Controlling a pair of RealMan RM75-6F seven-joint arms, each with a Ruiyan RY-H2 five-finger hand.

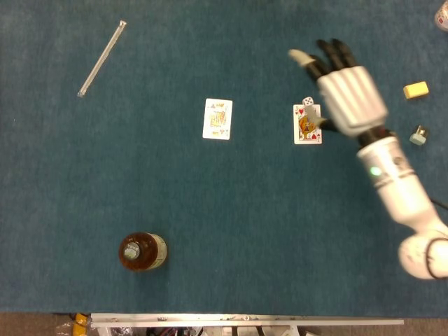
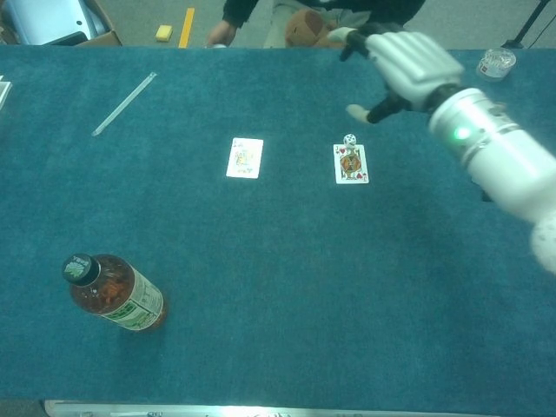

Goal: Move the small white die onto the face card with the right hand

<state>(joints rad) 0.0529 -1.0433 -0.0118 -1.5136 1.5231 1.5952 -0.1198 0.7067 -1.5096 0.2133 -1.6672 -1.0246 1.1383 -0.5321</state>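
The small white die (image 1: 308, 101) (image 2: 349, 139) lies at the far edge of a red face card (image 1: 307, 124) (image 2: 351, 163); whether it rests on the card or just beyond it I cannot tell. My right hand (image 1: 343, 87) (image 2: 408, 65) hovers above and to the right of the die, fingers spread, holding nothing. A second face card (image 1: 218, 119) (image 2: 245, 157) lies further left on the blue cloth. The left hand shows in neither view.
A brown bottle (image 1: 142, 251) (image 2: 113, 291) lies at the near left. A clear rod (image 1: 102, 58) (image 2: 124, 103) lies at the far left. A yellow block (image 1: 416, 89) and a small grey piece (image 1: 418, 135) sit right of the hand. A person stands at the far edge.
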